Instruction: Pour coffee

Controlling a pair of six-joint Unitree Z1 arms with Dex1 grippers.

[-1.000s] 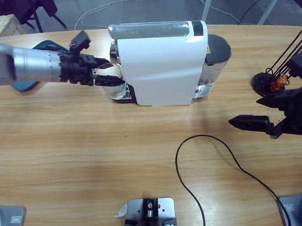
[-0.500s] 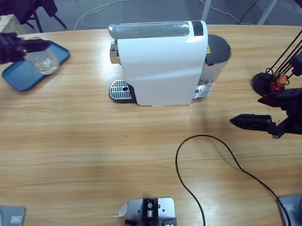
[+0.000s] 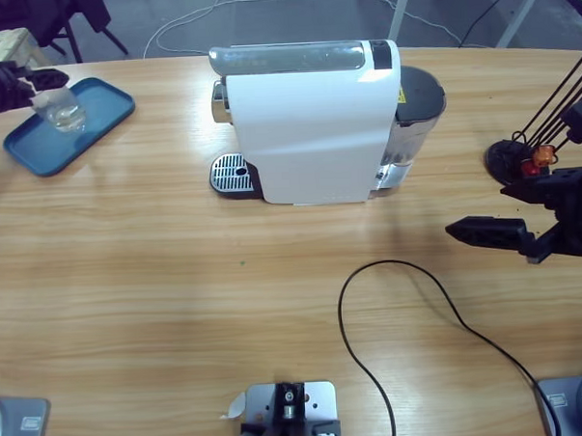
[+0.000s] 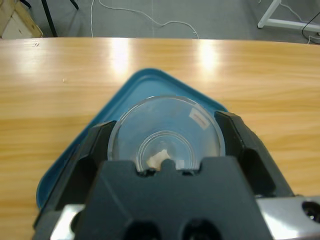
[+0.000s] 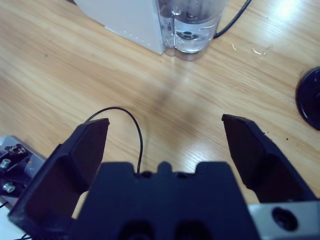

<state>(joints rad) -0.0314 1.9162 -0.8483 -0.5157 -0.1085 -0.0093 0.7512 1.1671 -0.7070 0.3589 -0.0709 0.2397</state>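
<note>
A clear glass cup [image 3: 64,112] [image 4: 165,137] is over the blue tray [image 3: 98,120] [image 4: 165,82] at the table's far left corner. My left gripper [image 3: 46,89] [image 4: 166,125] is shut on it, one black jaw on each side. Whether the cup rests on the tray or hangs above it I cannot tell. The white coffee machine [image 3: 311,121] stands at the back middle, its round drip grid [image 3: 231,170] bare. My right gripper [image 3: 485,232] [image 5: 166,122] hovers open over the wood at the right, holding nothing.
A black cable [image 3: 401,300] [image 5: 135,130] loops across the table from the front right toward the middle. The machine's water tank [image 3: 416,101] [image 5: 192,25] sits on its right end. A black stand with thin rods [image 3: 510,155] is at the right edge.
The left arm drew the glass cup away from the machine's drip grid and carried it left to the blue tray, then shifted slightly further left. The right gripper has barely moved.
</note>
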